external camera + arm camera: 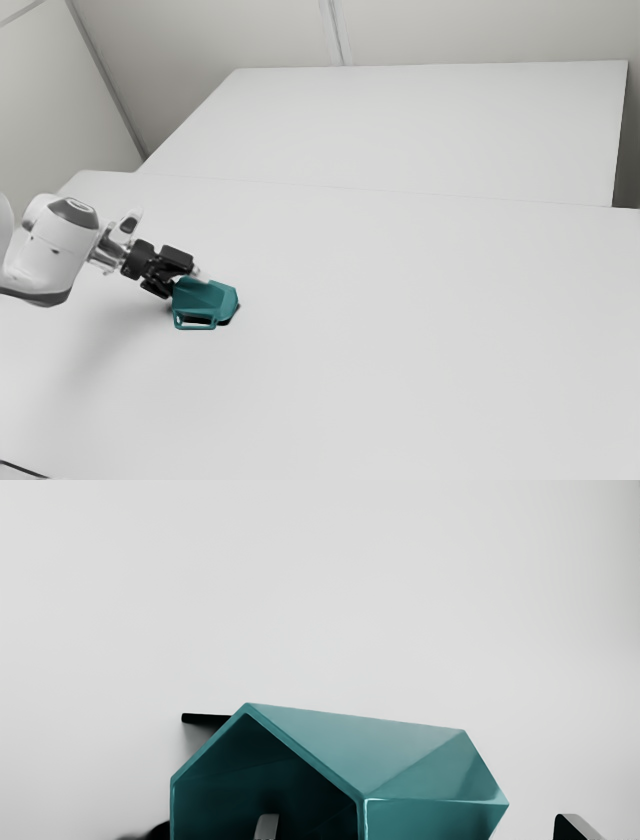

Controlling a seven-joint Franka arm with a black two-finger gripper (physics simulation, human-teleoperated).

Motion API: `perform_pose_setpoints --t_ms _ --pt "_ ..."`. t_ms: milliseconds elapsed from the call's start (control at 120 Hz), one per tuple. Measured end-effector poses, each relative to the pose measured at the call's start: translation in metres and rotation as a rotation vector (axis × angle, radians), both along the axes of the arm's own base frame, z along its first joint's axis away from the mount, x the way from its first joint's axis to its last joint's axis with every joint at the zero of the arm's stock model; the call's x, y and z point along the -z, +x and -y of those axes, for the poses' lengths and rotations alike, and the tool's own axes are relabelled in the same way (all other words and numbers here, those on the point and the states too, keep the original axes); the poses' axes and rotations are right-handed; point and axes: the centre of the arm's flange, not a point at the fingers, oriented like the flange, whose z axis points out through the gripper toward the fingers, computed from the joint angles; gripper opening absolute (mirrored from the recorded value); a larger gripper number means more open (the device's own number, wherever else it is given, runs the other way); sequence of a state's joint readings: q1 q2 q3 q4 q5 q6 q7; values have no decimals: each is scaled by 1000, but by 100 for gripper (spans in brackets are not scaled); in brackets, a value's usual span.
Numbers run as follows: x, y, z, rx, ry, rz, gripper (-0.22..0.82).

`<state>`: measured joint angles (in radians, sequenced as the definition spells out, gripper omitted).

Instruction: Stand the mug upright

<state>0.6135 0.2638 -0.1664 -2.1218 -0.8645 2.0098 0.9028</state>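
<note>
White desk [400,330]. On it, toward corner at exterior view's upper left, teal mug [205,297] on its side, just beyond gripper [422,826], toward exterior view's right; long axis from mouth near gripper to base. Fingers [267,826] spread, gripping nothing.

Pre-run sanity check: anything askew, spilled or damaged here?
The mug lies on its side on the table, not upright; one fingertip of the open gripper shows against its open mouth. No spill or damage visible.
</note>
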Motion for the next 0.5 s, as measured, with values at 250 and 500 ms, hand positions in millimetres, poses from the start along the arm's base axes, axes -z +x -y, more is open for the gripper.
perform_pose_setpoints --t_ms 250,500 --pt "-4 0 -4 -1 9 39 18" --pt "-11 5 4 -6 -16 75 2"
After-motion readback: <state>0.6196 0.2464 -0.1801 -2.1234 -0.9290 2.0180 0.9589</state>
